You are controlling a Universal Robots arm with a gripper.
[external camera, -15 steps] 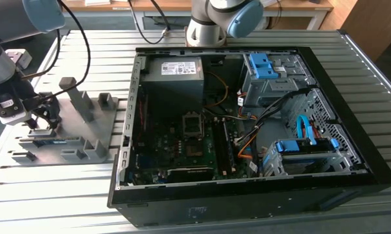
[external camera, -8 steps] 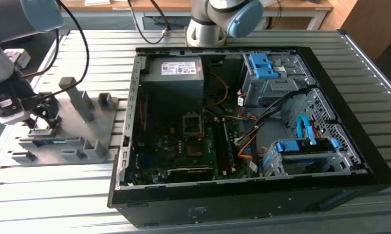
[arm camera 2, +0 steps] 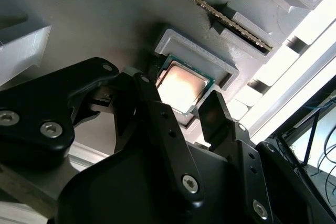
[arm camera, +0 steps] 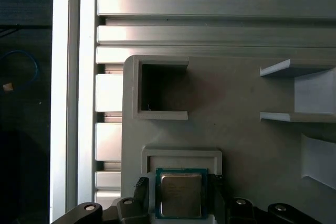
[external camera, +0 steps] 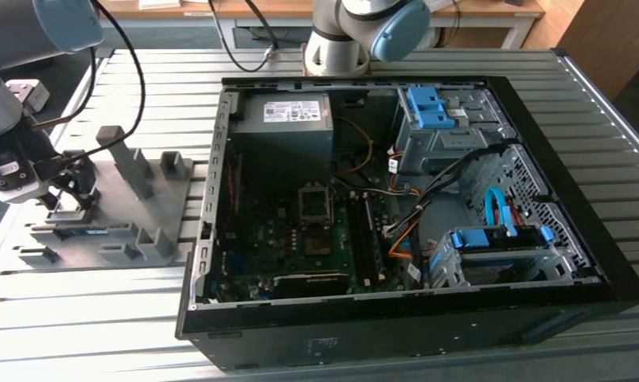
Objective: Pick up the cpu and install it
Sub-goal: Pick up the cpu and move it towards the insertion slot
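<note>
While the cpu (arm camera: 181,195) sits flat in its nest (arm camera: 181,155), silver top up, the gripper (arm camera 2: 181,97) straddles it; jaws apart, one black finger (arm camera 2: 151,98) just beside each of two opposite edges; whether they touch the chip cannot be told; nothing lifted. Step in hand, by judgement: the pick-up, at the reach-and-grasp stage; install not yet begun. What this grasp calls for, by judgement: an even close on both edges and a straight rise out of the nest, since its raised rim hems the chip on the far side. Holder: grey fixture (external camera: 162,213) with walled pockets and upright posts, at the exterior view's left. Just beside it, toward the exterior view's right: open pc case (external camera: 617,263); board inside with the dark socket (external camera: 313,200) bare; power supply (external camera: 287,119) behind it; blue drive clips and loose cables. Surface: slatted aluminium table (external camera: 86,334), bearing fixture, case and arm base (external camera: 335,49). Room: wooden desk (external camera: 298,8) along the far edge; hanging black cables.
</note>
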